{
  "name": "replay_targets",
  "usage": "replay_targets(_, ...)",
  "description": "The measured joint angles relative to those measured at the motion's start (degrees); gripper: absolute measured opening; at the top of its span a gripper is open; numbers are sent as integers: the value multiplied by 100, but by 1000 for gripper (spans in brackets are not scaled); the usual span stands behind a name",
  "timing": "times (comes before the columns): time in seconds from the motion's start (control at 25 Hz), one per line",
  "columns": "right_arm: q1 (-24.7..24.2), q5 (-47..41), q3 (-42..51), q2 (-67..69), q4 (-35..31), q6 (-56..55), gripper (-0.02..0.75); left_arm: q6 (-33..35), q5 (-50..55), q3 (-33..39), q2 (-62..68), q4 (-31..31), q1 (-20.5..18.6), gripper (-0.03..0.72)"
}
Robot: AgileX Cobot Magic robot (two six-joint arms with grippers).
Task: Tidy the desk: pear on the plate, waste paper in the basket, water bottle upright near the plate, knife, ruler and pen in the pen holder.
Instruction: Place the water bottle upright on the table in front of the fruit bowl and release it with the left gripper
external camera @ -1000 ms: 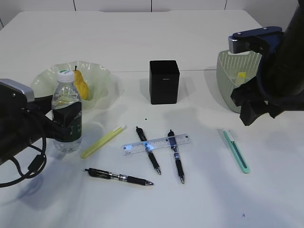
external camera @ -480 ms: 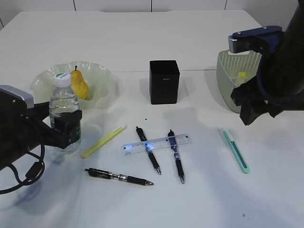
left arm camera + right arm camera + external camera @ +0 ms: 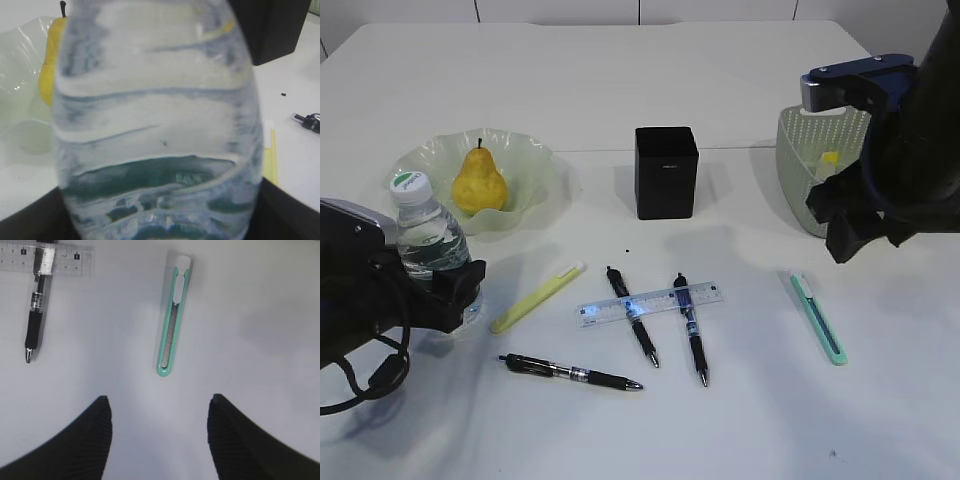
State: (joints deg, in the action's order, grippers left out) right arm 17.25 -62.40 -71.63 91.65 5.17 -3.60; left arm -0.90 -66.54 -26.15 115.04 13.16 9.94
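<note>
Counting one pear [image 3: 478, 180] on the plate [image 3: 538, 160], three pens [image 3: 570, 373], one ruler [image 3: 660, 299]. My left gripper [image 3: 455, 290] surrounds the one water bottle [image 3: 423, 235], though I cannot tell whether it grips. My right gripper [image 3: 159, 399] hangs spread above one knife [image 3: 172, 315].

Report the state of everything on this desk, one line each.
pear: on the plate, stem up
plate: holds the pear
water bottle: capped, upright, between the left gripper's jaws
left gripper: around the bottle, grip unclear
right gripper: open, empty, above the knife
knife: flat on the desk
ruler: flat, crossing two pens
pen holder: upright
basket: upright, yellow paper inside
</note>
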Motion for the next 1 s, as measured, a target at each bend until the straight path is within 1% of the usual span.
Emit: replay_targets(1.0,0,0,0,0,48,0,449,0,33,36,-1714,59,0,568)
